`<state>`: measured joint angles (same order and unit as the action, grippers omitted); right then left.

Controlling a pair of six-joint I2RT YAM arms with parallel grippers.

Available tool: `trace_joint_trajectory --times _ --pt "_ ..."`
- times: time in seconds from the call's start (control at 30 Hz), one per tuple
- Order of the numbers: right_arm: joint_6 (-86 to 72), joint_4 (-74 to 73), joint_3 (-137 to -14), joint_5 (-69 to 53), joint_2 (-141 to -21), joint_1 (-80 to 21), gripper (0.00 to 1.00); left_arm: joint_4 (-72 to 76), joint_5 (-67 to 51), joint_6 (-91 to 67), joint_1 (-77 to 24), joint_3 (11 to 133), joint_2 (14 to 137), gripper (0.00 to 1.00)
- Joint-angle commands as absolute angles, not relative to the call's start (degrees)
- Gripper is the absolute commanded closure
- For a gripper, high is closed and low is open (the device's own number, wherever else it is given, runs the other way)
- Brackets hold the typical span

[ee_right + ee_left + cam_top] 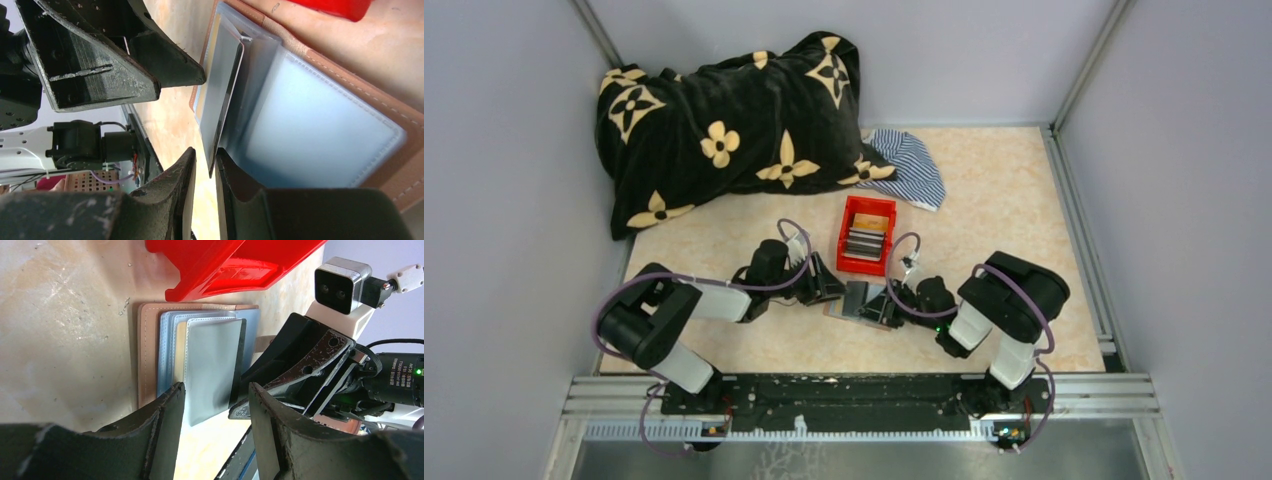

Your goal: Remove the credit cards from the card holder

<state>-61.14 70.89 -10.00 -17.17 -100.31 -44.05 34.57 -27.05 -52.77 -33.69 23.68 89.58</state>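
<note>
The right hand (206, 155) (jaws barely parted) straddles the edge of a grey card (220, 100), seemingly to draw it from the card holder (320, 130) lying open on the table (65, 315). The left hand (215, 390), half-open and empty, sits beside it, apparently as a brace.

The bin (235, 265) is glossy plastic; the card holder (146, 355) matt leather-look.

On the beige table (1004, 200) lie a flowered blanket (724, 120), striped cloth (911, 165), red bin (865, 262) and card holder (852, 300).

the brown card holder (146, 360) lies open on the table (65, 315), a grey credit card (212, 367) jutting from its sleeves.
</note>
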Motion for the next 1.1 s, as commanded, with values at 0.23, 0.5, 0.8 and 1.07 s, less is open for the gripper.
trace_joint_trajectory --times 0.23,0.5,0.8,1.07 --pt "-61.61 75.05 -8.49 -16.09 -99.36 -43.00 0.79 32.70 -26.28 -51.72 -33.66 24.05 91.69 0.43" --pt "-61.71 75.05 -7.35 -15.50 -98.28 -42.72 0.80 32.85 -26.45 -51.77 -33.66 24.12 91.85 0.44" --pt "-60.42 72.82 -7.14 -15.21 -95.68 -42.65 0.80 32.87 -26.63 -51.86 -33.66 24.25 92.11 0.44" --pt "-58.01 66.18 -7.93 -14.15 -91.53 -42.63 0.99 33.04 -26.81 -51.80 -33.66 24.26 92.06 0.44"
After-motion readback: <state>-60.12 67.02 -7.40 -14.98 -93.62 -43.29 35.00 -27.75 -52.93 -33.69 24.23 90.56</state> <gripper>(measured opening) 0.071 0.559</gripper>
